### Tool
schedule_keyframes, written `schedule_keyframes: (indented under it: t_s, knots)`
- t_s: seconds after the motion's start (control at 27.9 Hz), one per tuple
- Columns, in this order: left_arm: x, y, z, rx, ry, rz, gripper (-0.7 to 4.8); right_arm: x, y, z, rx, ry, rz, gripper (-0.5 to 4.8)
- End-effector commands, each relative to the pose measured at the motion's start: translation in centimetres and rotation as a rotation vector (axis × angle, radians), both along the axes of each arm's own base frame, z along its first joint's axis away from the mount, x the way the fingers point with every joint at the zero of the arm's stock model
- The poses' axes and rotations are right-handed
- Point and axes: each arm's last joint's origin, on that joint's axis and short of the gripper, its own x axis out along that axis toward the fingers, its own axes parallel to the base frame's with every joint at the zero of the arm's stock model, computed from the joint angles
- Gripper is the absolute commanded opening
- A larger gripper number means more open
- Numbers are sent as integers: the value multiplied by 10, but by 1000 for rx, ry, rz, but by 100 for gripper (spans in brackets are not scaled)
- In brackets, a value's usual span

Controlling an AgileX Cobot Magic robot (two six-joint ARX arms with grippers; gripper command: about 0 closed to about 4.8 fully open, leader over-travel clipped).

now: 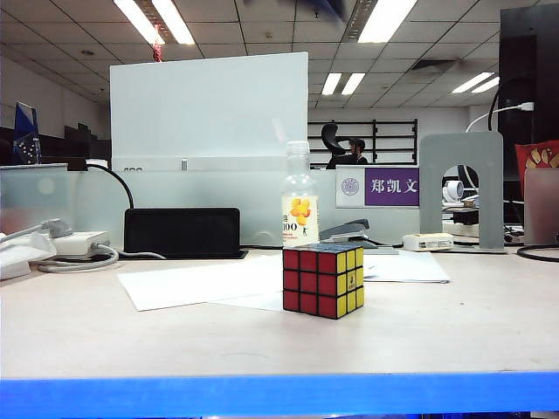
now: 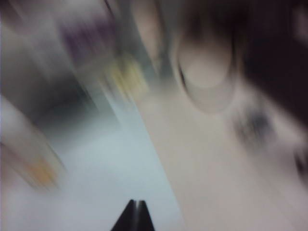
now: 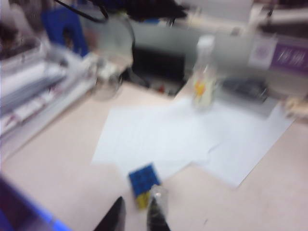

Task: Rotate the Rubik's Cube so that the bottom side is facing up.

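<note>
The Rubik's Cube [image 1: 321,281] rests on the table near its middle, with red toward the camera, yellow on its right side and a dark top. The right wrist view shows the Rubik's Cube [image 3: 143,180] with a blue top and a yellow side, lying below and beyond my right gripper [image 3: 137,193]. That gripper is open with a narrow gap and holds nothing. My left gripper [image 2: 135,201] is shut with its dark fingers pressed together and nothing between them; its view is heavily blurred. Only a blurred bit of one arm appears at the top of the exterior view.
A clear bottle [image 1: 300,209] with an orange label stands behind the cube. White paper sheets [image 1: 201,281] lie under and beside the cube. A black box [image 1: 182,231], a stapler [image 1: 349,231] and a grey bookend [image 1: 461,188] line the back. The table's blue front edge [image 1: 279,394] is close.
</note>
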Motion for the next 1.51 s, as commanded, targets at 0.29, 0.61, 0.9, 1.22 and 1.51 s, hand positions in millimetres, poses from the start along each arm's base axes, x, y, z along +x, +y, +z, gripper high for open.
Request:
schedule_keyframes:
  t_s: [0.29, 0.61, 0.9, 1.22, 1.51]
  knots:
    - [-45, 97, 102, -135, -388, 377, -6, -71, -22, 11, 32, -352, -300, 71]
    - [-81, 139, 113, 55, -356, 388, -6, -89, -29, -34, 41, -271, -410, 71]
    - [-120, 162, 142, -63, -446, 458, -6, -66, -24, -100, 108, -129, -425, 71]
    - [-150, 179, 132, 83, -306, 488, -6, -20, -14, -136, 200, -107, -383, 70]
    - [-177, 197, 144, 72, -367, 541, -6, 16, -7, -187, 225, -84, -389, 71]
